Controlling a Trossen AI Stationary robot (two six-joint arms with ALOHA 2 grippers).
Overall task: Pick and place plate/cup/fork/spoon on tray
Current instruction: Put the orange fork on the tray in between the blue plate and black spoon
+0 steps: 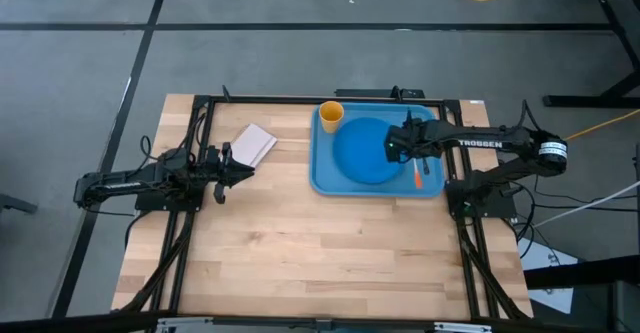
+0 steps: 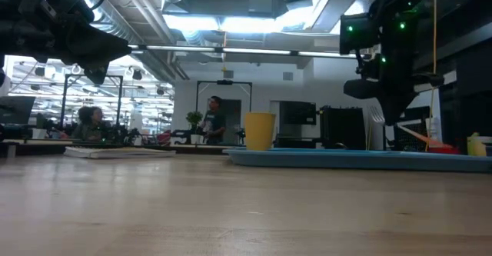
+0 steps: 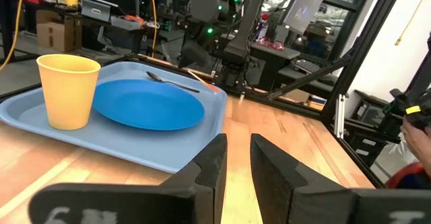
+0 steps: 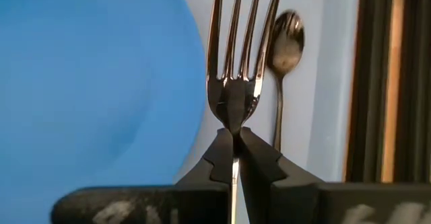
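Note:
The light-blue tray lies at the table's far right. On it are the round blue plate, the yellow cup at its far left corner, and the dark spoon beside the plate. My right gripper hovers over the tray's right part and is shut on the fork. The fork's orange handle trails toward the tray's near right corner. My left gripper waits at the table's left, empty, with a narrow gap between its fingers. My right gripper pinches the fork's metal neck, just behind the tines, between its two fingertips. The fingers come from above and the tines stick out past them. The orange handle slants down toward the tray. I cannot tell whether its end touches the tray.
A white notepad lies on the table's far left part, just beyond my left gripper. Black frame rails run along the table's left, right and far edges. Bare wood fills the near half. People show in the room behind.

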